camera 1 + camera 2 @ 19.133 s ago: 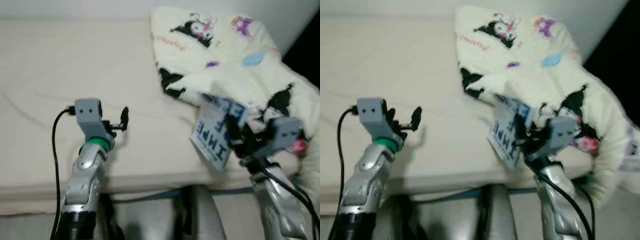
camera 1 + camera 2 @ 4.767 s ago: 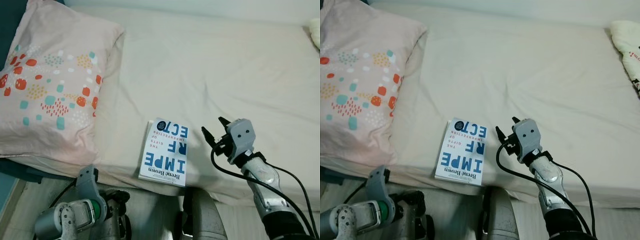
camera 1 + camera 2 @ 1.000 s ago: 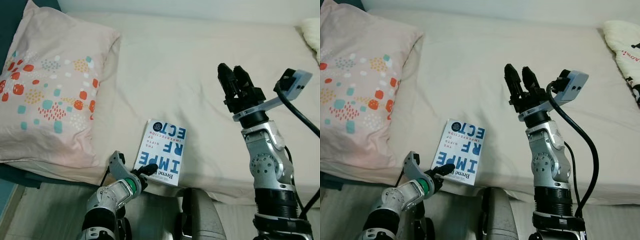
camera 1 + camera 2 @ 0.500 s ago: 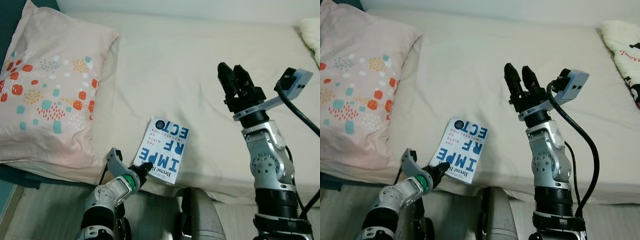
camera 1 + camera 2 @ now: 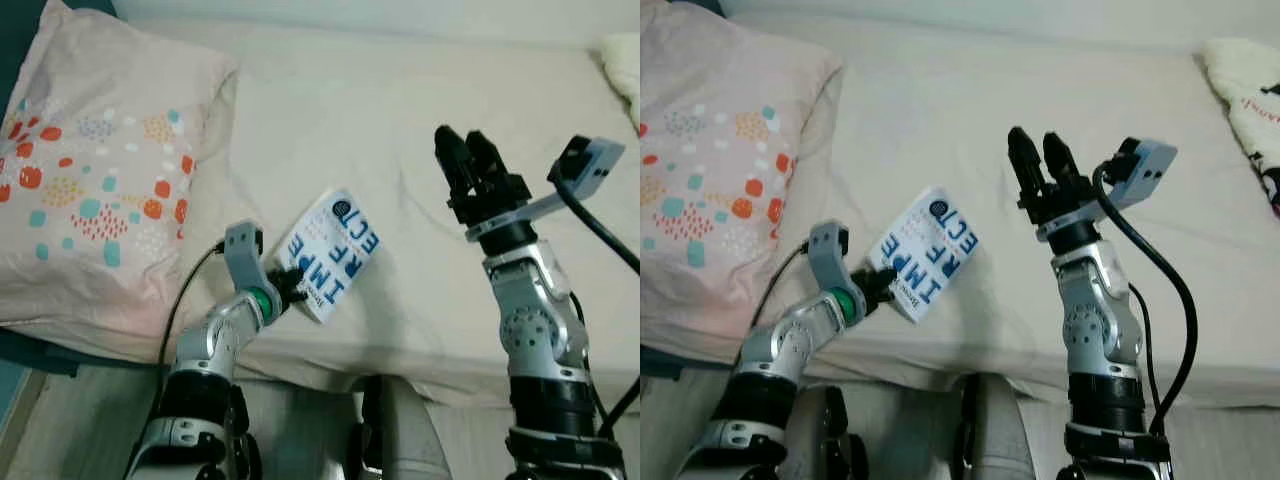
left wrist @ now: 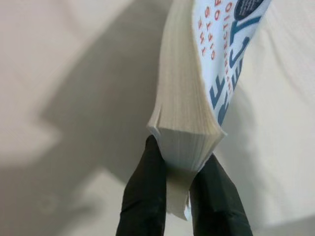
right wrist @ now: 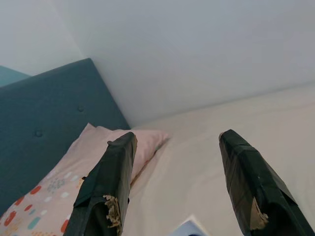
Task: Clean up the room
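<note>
Left end effector [image 5: 290, 283] grips the lower corner of the book [image 5: 331, 252], fingers [image 6: 143, 196] pinched on the page block. Book is lifted clear of the bed [image 5: 330, 110], tilted, cover up, just beside the pillow [image 5: 95, 170]. Right end effector [image 5: 463, 158] is raised above the bed, fingers spread wide, holding nothing.

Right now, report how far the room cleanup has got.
Done: nothing put away shows. In hand: the left gripper is shut on the book, lifted tilted off the bed. The right gripper is raised, open, empty. Left: stowing the book; the blanket lies bunched at the bed's right end.
</note>
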Motion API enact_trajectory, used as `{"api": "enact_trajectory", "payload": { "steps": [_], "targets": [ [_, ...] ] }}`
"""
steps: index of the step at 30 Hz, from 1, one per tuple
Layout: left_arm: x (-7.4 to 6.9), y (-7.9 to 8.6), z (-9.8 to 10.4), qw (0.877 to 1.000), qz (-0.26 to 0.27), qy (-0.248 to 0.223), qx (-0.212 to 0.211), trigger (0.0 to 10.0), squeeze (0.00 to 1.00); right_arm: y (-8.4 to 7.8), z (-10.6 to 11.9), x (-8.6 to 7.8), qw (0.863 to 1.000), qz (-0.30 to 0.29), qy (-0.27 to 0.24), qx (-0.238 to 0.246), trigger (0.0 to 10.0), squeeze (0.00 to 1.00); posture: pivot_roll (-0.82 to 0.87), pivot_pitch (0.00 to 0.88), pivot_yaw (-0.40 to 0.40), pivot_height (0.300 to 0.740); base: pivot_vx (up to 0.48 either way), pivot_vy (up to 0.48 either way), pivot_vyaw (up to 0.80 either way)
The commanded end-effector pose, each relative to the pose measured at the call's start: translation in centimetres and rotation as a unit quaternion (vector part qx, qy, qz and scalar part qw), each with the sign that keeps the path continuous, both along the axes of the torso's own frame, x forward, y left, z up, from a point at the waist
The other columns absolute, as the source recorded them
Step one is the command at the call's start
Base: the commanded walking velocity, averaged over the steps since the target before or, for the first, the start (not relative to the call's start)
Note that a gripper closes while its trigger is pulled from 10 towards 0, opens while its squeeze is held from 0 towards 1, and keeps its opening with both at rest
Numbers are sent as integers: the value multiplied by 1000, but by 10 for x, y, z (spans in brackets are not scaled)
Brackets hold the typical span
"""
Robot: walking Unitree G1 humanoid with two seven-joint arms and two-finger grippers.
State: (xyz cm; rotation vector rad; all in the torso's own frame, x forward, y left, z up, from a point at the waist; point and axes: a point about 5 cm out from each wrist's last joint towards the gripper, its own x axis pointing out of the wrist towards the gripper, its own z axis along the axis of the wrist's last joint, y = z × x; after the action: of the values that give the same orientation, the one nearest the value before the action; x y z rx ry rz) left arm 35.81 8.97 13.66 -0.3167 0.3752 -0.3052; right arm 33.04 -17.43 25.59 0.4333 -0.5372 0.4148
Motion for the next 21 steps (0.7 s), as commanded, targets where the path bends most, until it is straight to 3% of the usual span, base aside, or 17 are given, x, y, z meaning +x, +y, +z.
{"api": "enact_trajectory", "payload": {
  "steps": [1, 2, 3, 4, 5, 8, 9, 10, 11, 12, 13, 14, 16, 18, 19, 20, 21],
  "targets": [
    [9, -7, 5, 993, -21, -36, 107, 10000, 0, -3, -2, -1, 1000, -6, 2, 1, 10000, 0, -106, 236, 19, 612, 0, 0, 0],
    [9, -7, 5, 993, -21, -36, 107, 10000, 0, -3, -2, -1, 1000, -6, 2, 1, 10000, 0, -106, 236, 19, 612, 0, 0, 0],
    [18, -12, 13, 978, -34, -69, 191, 10000, 0, -4, -1, -2, 1000, -8, 1, 0, 10000, 0, -113, 233, 20, 612, 0, 0, 0],
    [25, -16, 19, 956, -52, -103, 270, 10000, 0, -5, -1, -2, 1000, -11, 0, -1, 10000, 0, -113, 233, 20, 612, 0, 0, 0],
    [25, -16, 19, 956, -52, -103, 270, 10000, 0, -5, -1, -2, 1000, -11, 0, -1, 10000, 0, -113, 233, 20, 612, 0, 0, 0],
    [33, -18, 27, 901, -82, -157, 397, 10000, 0, -8, 1, -3, 1000, -16, -4, -2, 10000, 0, -115, 225, 29, 612, 0, 0, 0],
    [33, -18, 27, 901, -82, -157, 397, 10000, 0, -8, 1, -3, 1000, -16, -4, -2, 10000, 0, -115, 225, 29, 612, 0, 0, 0],
    [34, -16, 28, 886, -86, -164, 425, 10000, 0, -8, 1, -3, 1000, -17, -4, -1, 10000, 0, -119, 224, 28, 612, 0, 0, 0],
    [36, -14, 28, 860, -105, -171, 469, 10000, 0, -9, 0, -3, 1000, -20, -2, -2, 10000, 0, -119, 224, 28, 612, 0, 0, 0],
    [37, -14, 27, 850, -115, -172, 484, 10000, 0, -10, 0, -3, 1000, -20, -2, -3, 10000, 0, -119, 224, 28, 612, 0, 0, 0],
    [37, -14, 27, 850, -115, -172, 484, 10000, 0, -10, 0, -3, 1000, -20, -2, -3, 10000, 0, -119, 224, 28, 612, 0, 0, 0],
    [37, -13, 23, 841, -133, -167, 497, 10000, 0, -10, 0, -4, 1000, -21, -2, -3, 10000, 0, -127, 219, 30, 612, 0, 0, 0],
    [37, -8, 15, 846, -148, -137, 494, 10000, 0, -11, -1, -4, 1000, -23, -2, -4, 10000, 0, -124, 216, 33, 612, 0, 0, 0],
    [37, -8, 15, 846, -148, -137, 494, 10000, 0, -11, -1, -4, 1000, -23, -2, -4, 10000, 0, -124, 216, 33, 612, 0, 0, 0],
    [37, -5, 11, 875, -144, -104, 449, 10000, 0, -11, -1, -4, 1000, -24, -2, -5, 10000, 0, -121, 210, 40, 612, 0, 0, 0],
    [37, -5, 11, 875, -144, -104, 449, 10000, 0, -11, -1, -4, 1000, -24, -2, -5, 10000, 0, -121, 210, 40, 612, 0, 0, 0],
    [37, -2, 8, 907, -132, -72, 394, 10000, 0, -11, -2, -4, 1000, -25, -1, -4, 10000, 0, -126, 209, 44, 612, 0, 0, 0]
  ]
}}
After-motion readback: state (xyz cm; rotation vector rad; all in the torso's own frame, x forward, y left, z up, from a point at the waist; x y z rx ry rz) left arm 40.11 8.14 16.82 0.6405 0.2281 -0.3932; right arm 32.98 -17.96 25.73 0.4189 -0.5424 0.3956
